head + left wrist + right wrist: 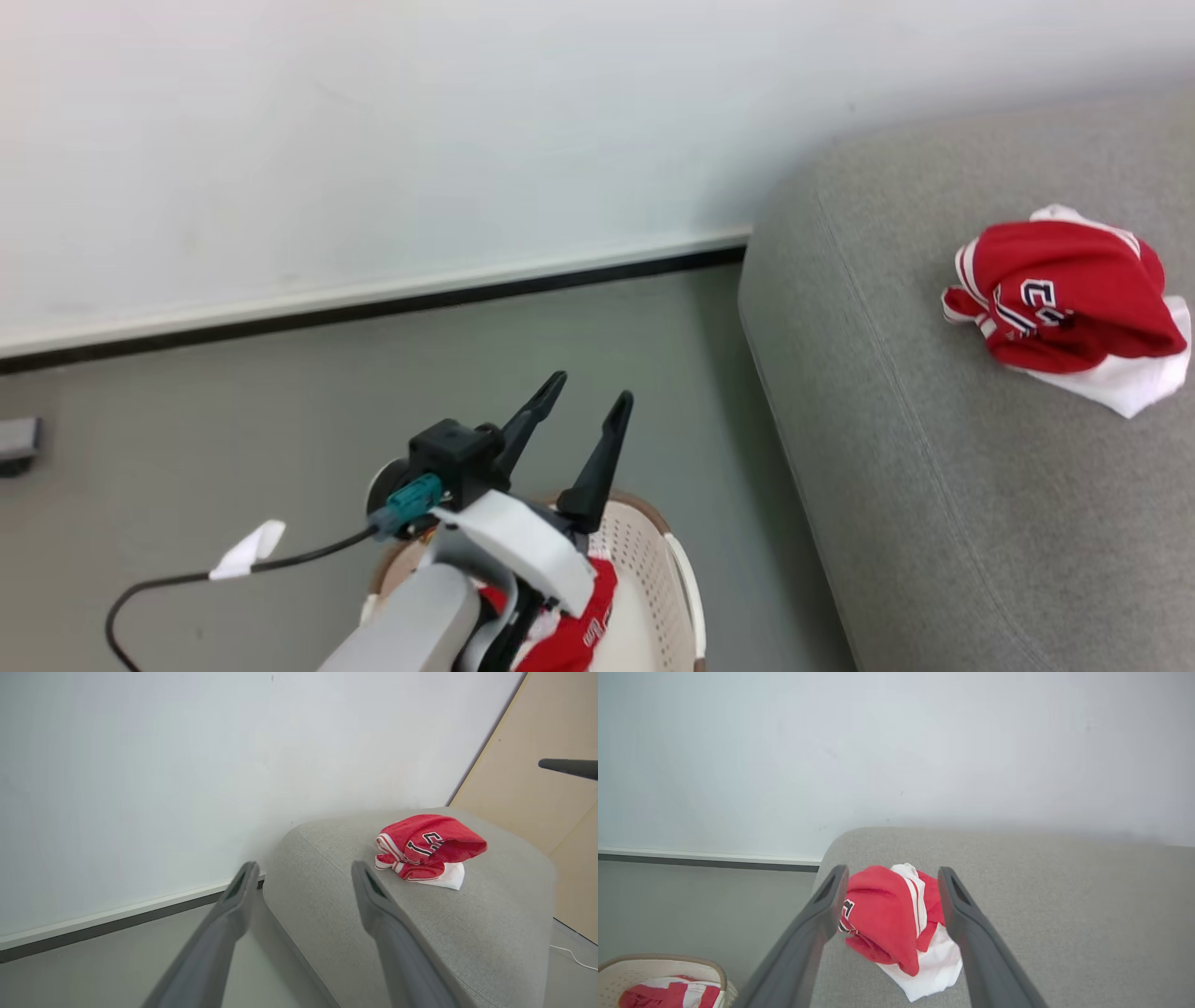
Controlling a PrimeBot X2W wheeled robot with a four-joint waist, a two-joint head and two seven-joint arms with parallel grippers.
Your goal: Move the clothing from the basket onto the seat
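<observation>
Left gripper point(593, 387) hovers above the basket point(644, 546), fingers apart — one red garment point(574, 635) inside, its twin point(1064, 299) lying right, on the seat point(887, 448). Right gripper point(893, 872) spread too; next, dip and pinch.

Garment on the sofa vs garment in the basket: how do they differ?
The sofa garment lies bunched on the grey sofa; the basket garment sits in the basket. The sofa garment is in full sight, white part underneath; the basket garment is partly hidden by the left arm. Both are red with white trim.
</observation>
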